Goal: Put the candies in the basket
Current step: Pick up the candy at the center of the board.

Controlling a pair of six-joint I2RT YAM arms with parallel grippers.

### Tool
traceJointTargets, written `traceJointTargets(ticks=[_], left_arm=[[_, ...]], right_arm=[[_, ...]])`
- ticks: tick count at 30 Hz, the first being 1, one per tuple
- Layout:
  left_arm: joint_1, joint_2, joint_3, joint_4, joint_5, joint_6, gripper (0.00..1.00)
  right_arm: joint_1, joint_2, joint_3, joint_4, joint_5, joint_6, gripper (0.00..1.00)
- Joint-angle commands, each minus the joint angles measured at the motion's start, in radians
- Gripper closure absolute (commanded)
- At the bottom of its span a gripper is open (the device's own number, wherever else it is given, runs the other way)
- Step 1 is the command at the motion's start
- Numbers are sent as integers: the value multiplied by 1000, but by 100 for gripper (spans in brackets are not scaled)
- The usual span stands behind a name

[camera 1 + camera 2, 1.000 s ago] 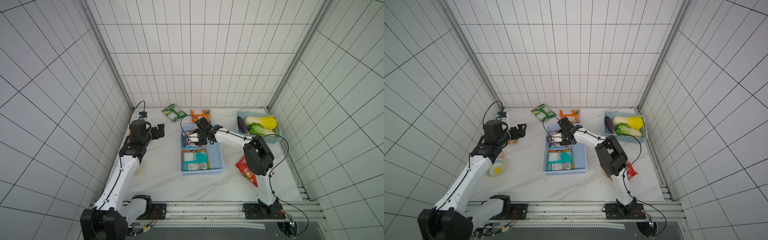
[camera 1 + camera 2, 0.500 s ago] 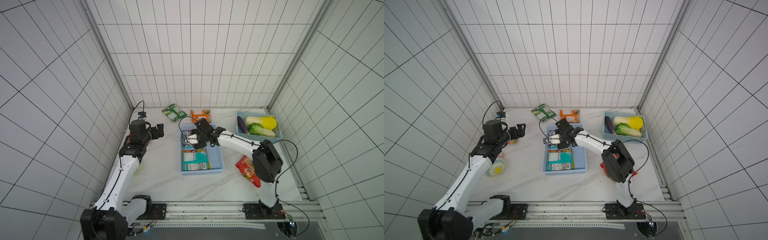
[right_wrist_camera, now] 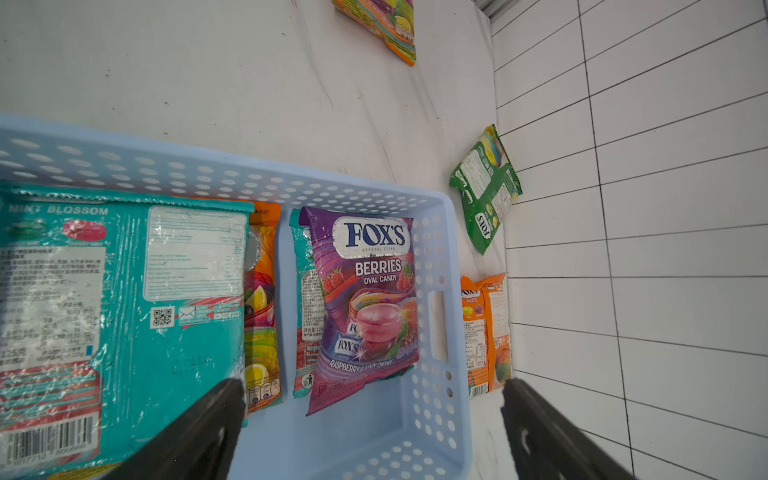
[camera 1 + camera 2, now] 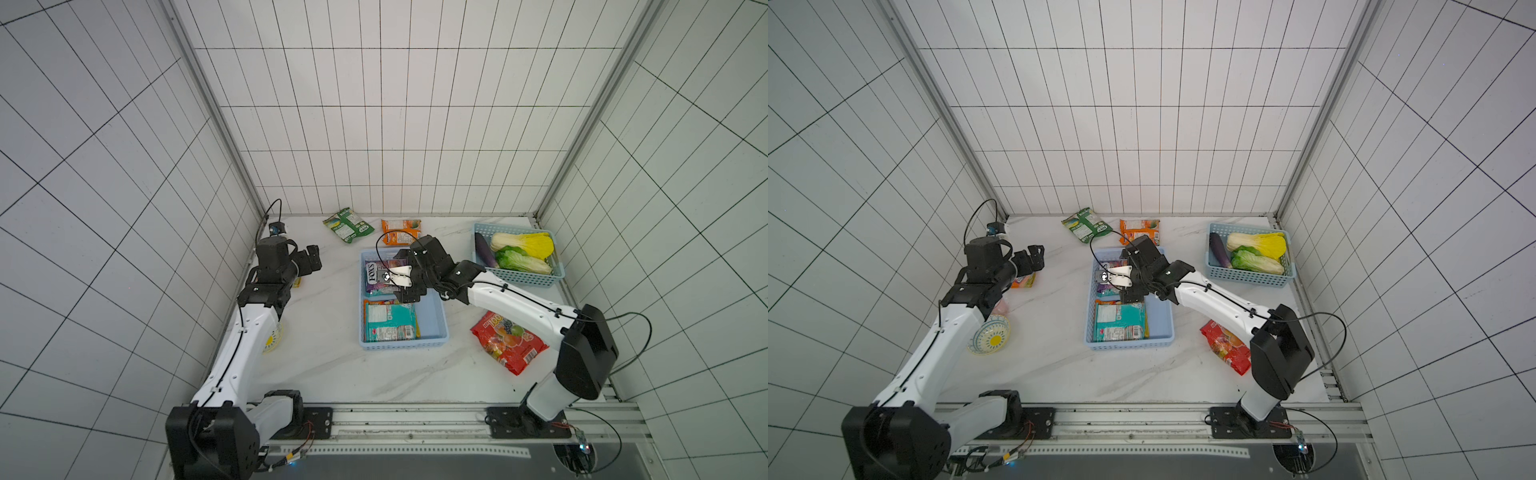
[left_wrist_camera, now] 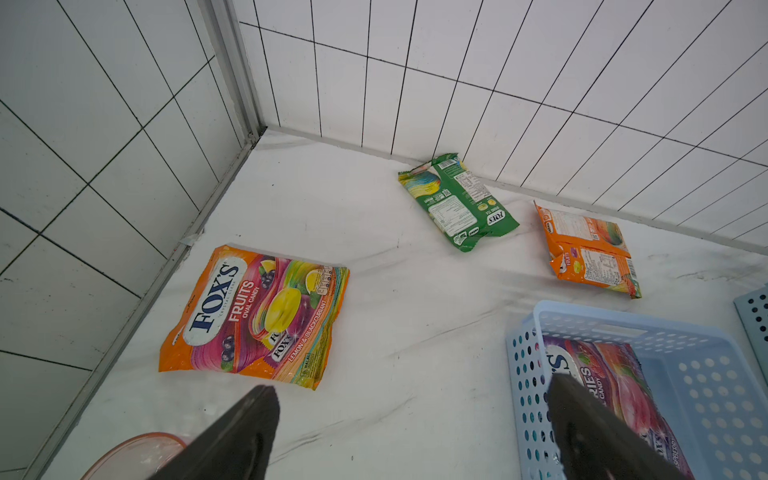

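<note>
Released purple FOX'S bag (image 3: 365, 307) lies flat in basket (image 3: 432, 249).

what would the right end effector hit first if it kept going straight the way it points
Most likely the purple berries bag in the basket, which lies dead ahead of the open right end effector in its wrist view. Depth is unclear; the bare basket floor might come first.

Glossy crinkled plastic candies (image 3: 365, 307), perforated matt plastic basket (image 3: 432, 257).

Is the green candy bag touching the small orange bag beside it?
Apart. The left wrist view shows bare tabletop between the flat green plastic bag and the small flat orange plastic bag.
</note>
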Motion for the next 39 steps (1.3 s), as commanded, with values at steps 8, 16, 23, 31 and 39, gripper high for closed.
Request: traceJointTargets(ticks=[8,16,23,31,39], left_arm=[[52,65,74,-23,-124,-5,2],[100,182,149,-88,-117,-72,2],[132,296,216,-138,-95,-124,2],[177,416,276,-181,-49,-173,2],[195,531,357,-233,-44,-197,2]], right_arm=[[-52,-230,-122,42,139,277,1],[-106,-423,-236,30,301,440,1],[-144,-560,-335,-16,456,514,1],[-170,-698,-485,6,513,496,1],[-146,-817,-643,156,543,449,1]])
